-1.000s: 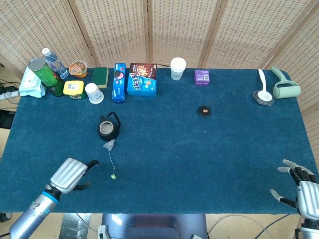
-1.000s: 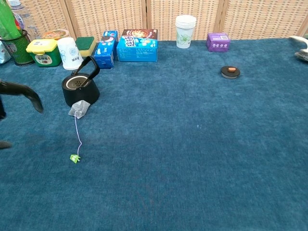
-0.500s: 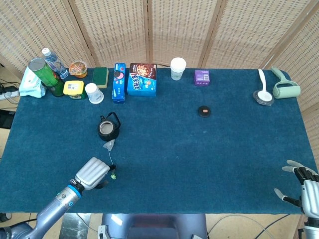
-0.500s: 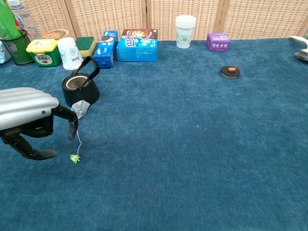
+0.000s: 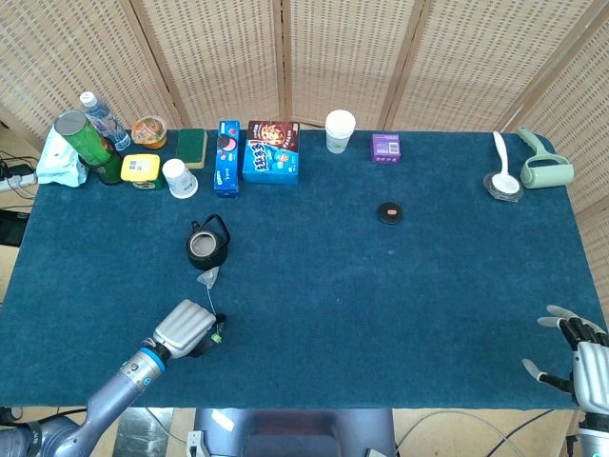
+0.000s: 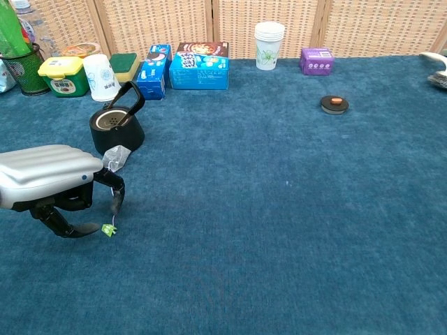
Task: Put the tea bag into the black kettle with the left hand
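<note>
Reaching is the step: left hand point(image 6: 52, 187), empty with fingers curved apart, hovers by the tag point(image 6: 108, 229) at six o'clock of the kettle point(image 6: 116, 128); bag point(image 6: 116, 158) touches the kettle; next, pinch the tag.

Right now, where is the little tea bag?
The tea bag lies on the blue table, left side in both views, against the front of the black kettle. Its string runs toward the left hand.
</note>
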{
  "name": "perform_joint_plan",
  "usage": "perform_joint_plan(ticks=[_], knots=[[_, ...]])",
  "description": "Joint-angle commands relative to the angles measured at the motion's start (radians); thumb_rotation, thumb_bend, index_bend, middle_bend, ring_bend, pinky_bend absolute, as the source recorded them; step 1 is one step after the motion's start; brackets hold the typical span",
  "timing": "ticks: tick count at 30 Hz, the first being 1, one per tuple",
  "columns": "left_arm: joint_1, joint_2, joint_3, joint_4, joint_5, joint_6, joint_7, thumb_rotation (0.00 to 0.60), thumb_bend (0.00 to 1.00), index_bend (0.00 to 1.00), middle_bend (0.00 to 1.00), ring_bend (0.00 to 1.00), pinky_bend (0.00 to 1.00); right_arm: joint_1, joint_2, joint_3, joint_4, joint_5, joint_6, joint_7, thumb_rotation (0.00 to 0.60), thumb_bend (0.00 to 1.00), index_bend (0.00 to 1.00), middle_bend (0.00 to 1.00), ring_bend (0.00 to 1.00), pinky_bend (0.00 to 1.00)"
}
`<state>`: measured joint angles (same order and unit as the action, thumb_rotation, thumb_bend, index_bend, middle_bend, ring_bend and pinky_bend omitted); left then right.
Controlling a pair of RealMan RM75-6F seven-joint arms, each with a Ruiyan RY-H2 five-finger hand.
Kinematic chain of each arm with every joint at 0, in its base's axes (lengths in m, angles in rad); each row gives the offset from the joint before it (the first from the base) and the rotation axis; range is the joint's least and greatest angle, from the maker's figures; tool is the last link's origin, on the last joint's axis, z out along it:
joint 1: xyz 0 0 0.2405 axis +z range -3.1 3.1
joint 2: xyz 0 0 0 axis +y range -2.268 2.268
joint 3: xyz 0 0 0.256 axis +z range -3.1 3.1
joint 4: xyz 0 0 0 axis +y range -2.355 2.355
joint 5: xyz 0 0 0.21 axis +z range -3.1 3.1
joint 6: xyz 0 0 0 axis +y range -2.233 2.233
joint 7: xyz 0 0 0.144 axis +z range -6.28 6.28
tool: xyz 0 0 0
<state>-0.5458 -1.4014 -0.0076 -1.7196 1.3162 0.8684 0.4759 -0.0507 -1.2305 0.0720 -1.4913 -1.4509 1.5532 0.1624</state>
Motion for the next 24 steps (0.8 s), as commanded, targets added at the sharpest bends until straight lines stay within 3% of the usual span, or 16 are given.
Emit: perform_joint_plan(ticks=[1,24], knots=[[-0.005,-0.009,0.004,0.009,-0.004,0.0,-0.005,0.6,0.4,0.45,1.0,0.99,0.94,0.0,0.0,0.0,-0.001,0.002,-0.002,-0.002,0.6,0.03,0.35,0.25,0.29,0.2],[-0.03,-0.052,0.028,0.056,-0.056,0.011,-0.01,0.6,0.41,0.48,1.0,0.99,0.94,-0.007,0.004,0.005,0.0,0.016,-0.006,-0.003,0.6,0.03,0.35,0.25,0.29,0.2]])
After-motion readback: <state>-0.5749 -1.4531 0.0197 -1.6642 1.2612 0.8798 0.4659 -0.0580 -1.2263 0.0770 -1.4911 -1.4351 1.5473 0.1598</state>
